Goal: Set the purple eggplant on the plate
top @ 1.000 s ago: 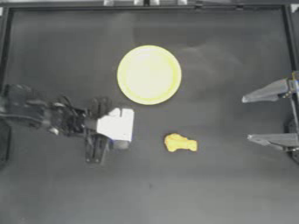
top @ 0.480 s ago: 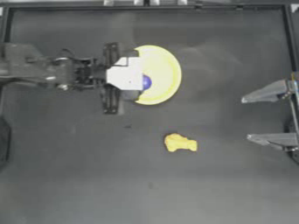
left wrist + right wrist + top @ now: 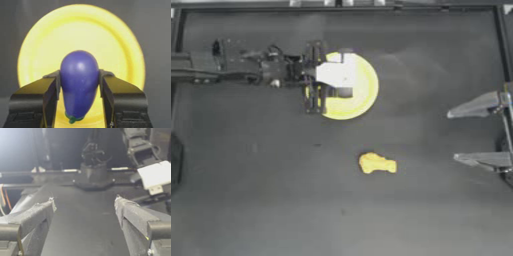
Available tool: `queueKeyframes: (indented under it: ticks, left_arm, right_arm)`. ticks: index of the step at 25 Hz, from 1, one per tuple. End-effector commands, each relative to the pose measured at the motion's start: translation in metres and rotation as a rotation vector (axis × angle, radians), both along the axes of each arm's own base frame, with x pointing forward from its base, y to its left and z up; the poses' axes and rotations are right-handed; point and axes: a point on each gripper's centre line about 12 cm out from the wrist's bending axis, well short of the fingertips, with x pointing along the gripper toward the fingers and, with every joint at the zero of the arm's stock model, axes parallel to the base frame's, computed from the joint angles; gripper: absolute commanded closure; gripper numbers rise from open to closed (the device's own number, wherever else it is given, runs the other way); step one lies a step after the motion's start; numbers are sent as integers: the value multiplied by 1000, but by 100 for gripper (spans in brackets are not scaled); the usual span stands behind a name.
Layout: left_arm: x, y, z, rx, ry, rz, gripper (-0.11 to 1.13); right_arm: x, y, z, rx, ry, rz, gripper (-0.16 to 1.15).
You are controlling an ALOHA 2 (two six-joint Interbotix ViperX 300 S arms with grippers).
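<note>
The purple eggplant (image 3: 79, 85) is clamped between the jaws of my left gripper (image 3: 80, 75), its greenish end toward the wrist. Behind and below it lies the pale-yellow plate (image 3: 110, 37). From above, my left gripper (image 3: 343, 91) hangs over the left half of the plate (image 3: 361, 87), and the white wrist block covers most of the eggplant. I cannot tell whether the eggplant touches the plate. My right gripper (image 3: 455, 136) rests open at the right edge of the table, far from the plate.
A yellow lumpy object (image 3: 377, 163) lies on the dark table below and right of the plate. Between its own open jaws, the right gripper (image 3: 85, 203) looks across the table toward the left arm.
The left arm has carried the eggplant from the lower left of the table up to the plate, then a little farther right over it. The right arm has stayed still.
</note>
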Motion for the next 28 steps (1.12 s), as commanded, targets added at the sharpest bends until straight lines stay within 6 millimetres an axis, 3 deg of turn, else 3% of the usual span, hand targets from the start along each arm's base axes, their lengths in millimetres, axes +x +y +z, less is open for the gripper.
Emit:
queueKeyframes:
  ticks: [1,16,28]
  left_arm:
    - [6,10,18,21,-51,13,62]
    - [19,8,-4,0,-11,-6,59]
    - [22,9,-8,-15,1,0,23]
  right_arm:
    - [2,0,3,1,-14,-1,-2]
    - [2,0,5,1,-20,-2,-2]
    - [2,0,7,1,-23,-2,-2]
